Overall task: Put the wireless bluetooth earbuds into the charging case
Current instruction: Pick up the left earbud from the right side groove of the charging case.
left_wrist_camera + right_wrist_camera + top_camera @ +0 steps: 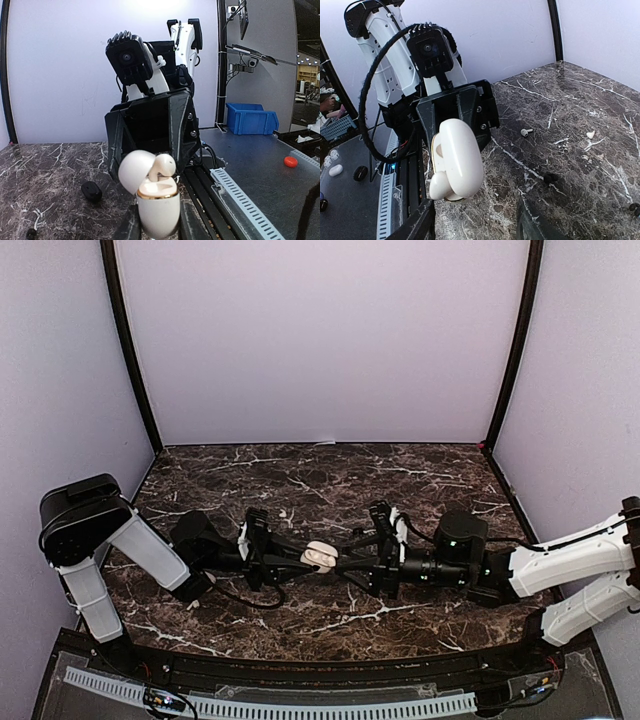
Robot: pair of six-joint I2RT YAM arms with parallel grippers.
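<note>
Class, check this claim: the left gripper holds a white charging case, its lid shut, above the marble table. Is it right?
No. The lid is open, tipped back, with a white earbud standing in the charging case, as the left wrist view shows. The rest stands: the left gripper holds the white case above the marble table.

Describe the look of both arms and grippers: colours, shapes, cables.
The left arm and right arm have white link shells with black joint housings. The left gripper and right gripper are black and wedge-shaped, each with a ribbed black camera behind. A black braided cable loops along the left arm.
</note>
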